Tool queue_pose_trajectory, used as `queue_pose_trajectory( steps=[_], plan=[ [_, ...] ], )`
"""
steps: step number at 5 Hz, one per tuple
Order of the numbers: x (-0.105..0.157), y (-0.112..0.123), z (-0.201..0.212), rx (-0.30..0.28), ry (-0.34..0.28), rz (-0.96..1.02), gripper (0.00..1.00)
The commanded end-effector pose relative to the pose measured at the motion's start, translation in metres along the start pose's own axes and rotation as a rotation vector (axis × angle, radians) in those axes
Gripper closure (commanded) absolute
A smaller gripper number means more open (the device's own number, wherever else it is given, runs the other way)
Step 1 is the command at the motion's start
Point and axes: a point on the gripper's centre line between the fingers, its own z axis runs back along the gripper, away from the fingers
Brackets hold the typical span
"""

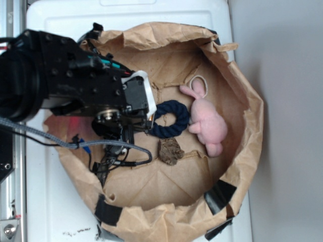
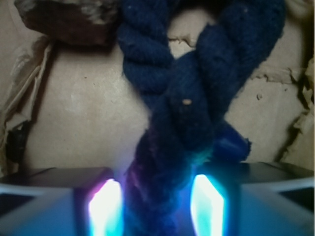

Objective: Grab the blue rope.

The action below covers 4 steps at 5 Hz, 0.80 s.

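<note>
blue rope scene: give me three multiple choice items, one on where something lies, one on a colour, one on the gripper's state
1. Where does the blue rope lie?
A. on the white surface outside the bag
B. inside the brown paper bag, beside the pink plush bunny
C. on top of the bunny

2. What colour is the rope?
A. dark navy
B. red
C. yellow

3. How does the gripper stand in the wrist view?
A. far above the rope, nothing near it
B. holding the brown chunk
C. fingers either side of the rope's crossed part

Answers: 1 B, the exterior view shows it on the bag floor next to the bunny; 2 A, both views show navy strands; 3 C, the rope runs down between the two lit fingers.
</note>
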Motion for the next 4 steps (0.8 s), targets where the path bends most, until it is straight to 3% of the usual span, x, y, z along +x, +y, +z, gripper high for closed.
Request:
queue_pose_trajectory(
  steps=[1,2,3,4],
  plan=[
    [0.024,-0.001,0.076,0.059,-0.086,0.029,1.00],
    [0.032,-0.007,0.112,0.084,-0.085,0.029,1.00],
    [0.038,-0.012,0.131,0.121,-0.050,0.036,1.00],
    [0.046,-0.009,0.142,0.127,-0.053,0.023,1.00]
  ],
)
